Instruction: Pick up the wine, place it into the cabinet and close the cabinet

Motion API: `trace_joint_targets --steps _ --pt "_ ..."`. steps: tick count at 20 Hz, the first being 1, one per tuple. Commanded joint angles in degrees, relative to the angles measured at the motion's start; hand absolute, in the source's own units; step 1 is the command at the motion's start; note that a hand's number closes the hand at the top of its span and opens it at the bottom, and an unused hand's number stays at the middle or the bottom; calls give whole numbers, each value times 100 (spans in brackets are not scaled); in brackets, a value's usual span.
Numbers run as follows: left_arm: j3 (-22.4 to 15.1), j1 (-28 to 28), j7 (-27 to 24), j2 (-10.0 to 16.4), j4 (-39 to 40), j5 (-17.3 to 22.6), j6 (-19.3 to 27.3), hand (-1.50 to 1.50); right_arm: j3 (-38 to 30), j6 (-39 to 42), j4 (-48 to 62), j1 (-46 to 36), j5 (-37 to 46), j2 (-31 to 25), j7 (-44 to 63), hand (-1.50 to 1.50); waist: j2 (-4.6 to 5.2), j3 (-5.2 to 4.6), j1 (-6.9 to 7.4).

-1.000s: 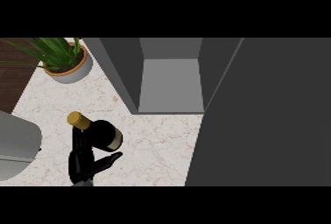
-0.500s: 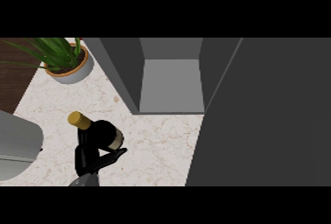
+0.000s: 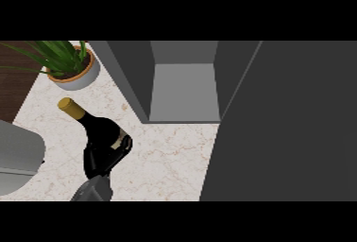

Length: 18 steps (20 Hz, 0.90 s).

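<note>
Fingers point(image 3: 124, 144) of the left hand point(image 3: 101, 163) grasp the wine point(image 3: 85, 120), hiding its base.

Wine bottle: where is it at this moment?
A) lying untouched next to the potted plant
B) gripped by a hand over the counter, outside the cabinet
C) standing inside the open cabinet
B: the left hand curls its fingers round the wine bottle, which is to the left of the open cabinet.
</note>
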Motion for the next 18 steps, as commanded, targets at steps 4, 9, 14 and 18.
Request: trace_joint_targets --steps 4,9,14,18 --pt "-79 30 -148 -130 66 26 -350 150 173 37 -520 402 -185 54 104 -150 0 -5 -4" --pt "-31 -519 179 -62 330 51 -290 150 178 -34 -525 194 -178 60 347 -150 3 -7 -11" --pt "-260 -323 778 424 312 7 -1535 150 51 103 -465 348 -271 48 80 -150 -4 -5 -16" --pt "-160 -635 1395 841 391 195 -2253 150 -115 70 -150 83 -331 85 -56 -150 7 -6 -15"
